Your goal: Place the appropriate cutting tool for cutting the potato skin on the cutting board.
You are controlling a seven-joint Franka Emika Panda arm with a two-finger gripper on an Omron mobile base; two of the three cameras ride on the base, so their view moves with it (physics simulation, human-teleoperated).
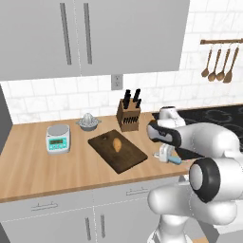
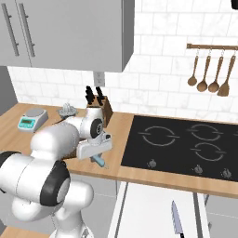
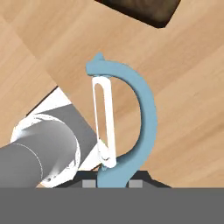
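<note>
My gripper (image 1: 165, 154) is shut on the cutting tool (image 1: 174, 160), a peeler with a light blue handle and a white blade. In the hand view the peeler (image 3: 146, 118) rises from between the gripper (image 3: 113, 180) jaws over bare wood. It hangs over the counter near the front edge, right of the cutting board (image 1: 128, 159). The dark brown board lies flat, and the small orange-tan potato (image 1: 116, 144) rests on its middle. A corner of the board (image 3: 144, 11) shows at the top of the hand view. From the right, the gripper (image 2: 95, 151) and peeler (image 2: 98, 161) sit left of the cooktop.
A wooden knife block (image 1: 129, 116) stands behind the board, with a juicer (image 1: 88, 121) and a scale (image 1: 58, 138) to its left. The black cooktop (image 2: 181, 146) lies to the right. Wooden utensils (image 2: 211, 74) hang on the wall. A knife (image 2: 176, 218) lies on a white surface below the counter.
</note>
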